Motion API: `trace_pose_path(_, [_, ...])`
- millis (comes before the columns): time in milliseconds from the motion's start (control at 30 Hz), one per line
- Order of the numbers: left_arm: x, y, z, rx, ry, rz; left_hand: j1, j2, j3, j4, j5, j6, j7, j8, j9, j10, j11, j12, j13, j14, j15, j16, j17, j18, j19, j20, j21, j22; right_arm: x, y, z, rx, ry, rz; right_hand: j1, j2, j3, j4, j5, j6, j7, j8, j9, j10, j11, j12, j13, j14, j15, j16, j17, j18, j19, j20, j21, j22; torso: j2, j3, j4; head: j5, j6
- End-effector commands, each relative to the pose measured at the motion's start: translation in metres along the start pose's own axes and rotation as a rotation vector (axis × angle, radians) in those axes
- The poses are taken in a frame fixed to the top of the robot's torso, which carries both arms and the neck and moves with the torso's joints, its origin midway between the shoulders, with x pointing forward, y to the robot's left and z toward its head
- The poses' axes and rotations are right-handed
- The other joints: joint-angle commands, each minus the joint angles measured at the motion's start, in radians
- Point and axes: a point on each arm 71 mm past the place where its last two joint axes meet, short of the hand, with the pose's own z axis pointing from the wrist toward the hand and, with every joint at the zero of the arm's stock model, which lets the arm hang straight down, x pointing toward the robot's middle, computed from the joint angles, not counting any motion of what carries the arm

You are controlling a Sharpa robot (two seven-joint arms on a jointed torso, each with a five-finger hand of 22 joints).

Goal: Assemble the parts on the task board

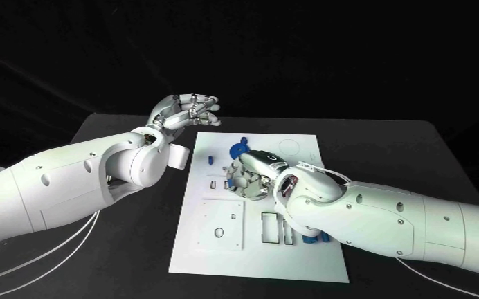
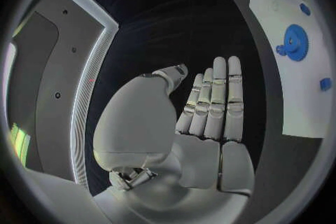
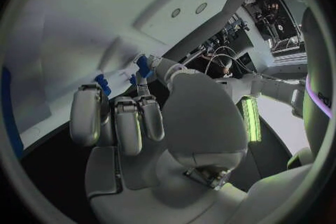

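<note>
The left hand (image 2: 203, 123) is part closed, fingers bent and close together, holding nothing, off the white task board (image 2: 290, 106). On the board lie a blue gear (image 2: 295, 42) and a few small blue parts (image 2: 325, 83).

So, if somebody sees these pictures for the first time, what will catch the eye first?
Probably the white board in the middle of the black table, with the right hand bent down over its centre, fingers at a small blue part. Next, the left hand, raised off the board's far left corner, fingers together and holding nothing. A blue gear lies on the board near its far edge.
</note>
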Motion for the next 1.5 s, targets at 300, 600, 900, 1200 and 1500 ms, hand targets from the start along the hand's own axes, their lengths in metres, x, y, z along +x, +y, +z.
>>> trace_pose_path(300, [0.0018,-0.0011,-0.0002,0.008,0.019,-0.011,0.010,-0.003,0.003,-0.005,0.005,-0.004,0.010,-0.006,0.002,-0.007,0.002,-0.002,0.002,-0.007,-0.002,0.006,0.002,0.003,-0.009,0.000,0.006,0.002,0.0023,-0.0047,0.0002,0.006,0.021,-0.050,-0.010,-0.001,0.002,-0.005,0.002,0.000,-0.003,0.003,0.002,0.018,-0.006,-0.001,0.147,0.090,-0.007,0.004,0.208,0.002,0.002,-0.004,0.002,0.001,0.001,0.0005,-0.0002,-0.001,-0.003])
trace_pose_path(600, [0.0008,-0.0011,-0.0005,0.006,0.017,-0.010,0.010,-0.003,0.003,-0.005,0.005,-0.004,0.010,-0.006,0.002,-0.007,0.002,-0.002,0.002,-0.007,-0.002,0.006,0.002,0.003,-0.009,0.000,0.006,0.002,0.0023,-0.0075,0.0001,0.009,0.019,-0.053,-0.011,-0.002,0.002,-0.005,0.002,-0.001,-0.002,0.002,0.002,0.018,-0.006,-0.001,0.146,0.090,-0.007,0.004,0.208,0.002,0.002,-0.004,0.001,0.000,0.000,-0.0015,-0.0002,-0.004,-0.007])
trace_pose_path(900, [0.0001,-0.0010,-0.0006,0.005,0.016,-0.009,0.010,-0.003,0.003,-0.005,0.005,-0.004,0.010,-0.006,0.002,-0.007,0.002,-0.002,0.002,-0.007,-0.002,0.006,0.002,0.003,-0.009,0.000,0.006,0.002,0.0016,-0.0081,-0.0001,0.011,0.011,-0.052,-0.013,-0.006,0.002,-0.008,0.002,-0.004,-0.002,0.002,0.002,0.018,-0.005,-0.002,0.146,0.089,-0.006,0.003,0.206,0.002,0.001,-0.004,0.000,0.000,0.000,-0.0009,0.0000,-0.002,-0.009])
trace_pose_path(1200, [-0.0002,-0.0010,-0.0007,0.005,0.016,-0.009,0.010,-0.003,0.003,-0.005,0.005,-0.004,0.010,-0.006,0.002,-0.007,0.002,-0.002,0.002,-0.007,-0.002,0.006,0.002,0.003,-0.009,0.000,0.006,0.002,0.0024,-0.0080,0.0000,0.015,0.020,-0.053,-0.017,-0.014,0.001,-0.012,0.002,-0.007,0.000,0.001,0.002,0.016,-0.004,-0.004,0.144,0.089,-0.005,0.003,0.206,0.003,0.000,-0.004,-0.002,-0.001,0.000,-0.0011,0.0000,-0.002,-0.010])
trace_pose_path(1500, [-0.0004,-0.0010,-0.0008,0.005,0.015,-0.009,0.010,-0.003,0.003,-0.005,0.005,-0.004,0.010,-0.006,0.002,-0.007,0.002,-0.002,0.002,-0.007,-0.002,0.006,0.002,0.003,-0.009,0.000,0.006,0.002,0.0028,-0.0080,0.0003,0.022,0.023,-0.055,-0.043,-0.022,-0.004,-0.001,0.001,-0.014,0.003,0.000,0.001,0.014,-0.001,-0.006,0.142,0.089,-0.002,0.003,0.205,0.003,0.000,-0.002,-0.004,-0.002,0.000,-0.0009,0.0000,-0.001,-0.011])
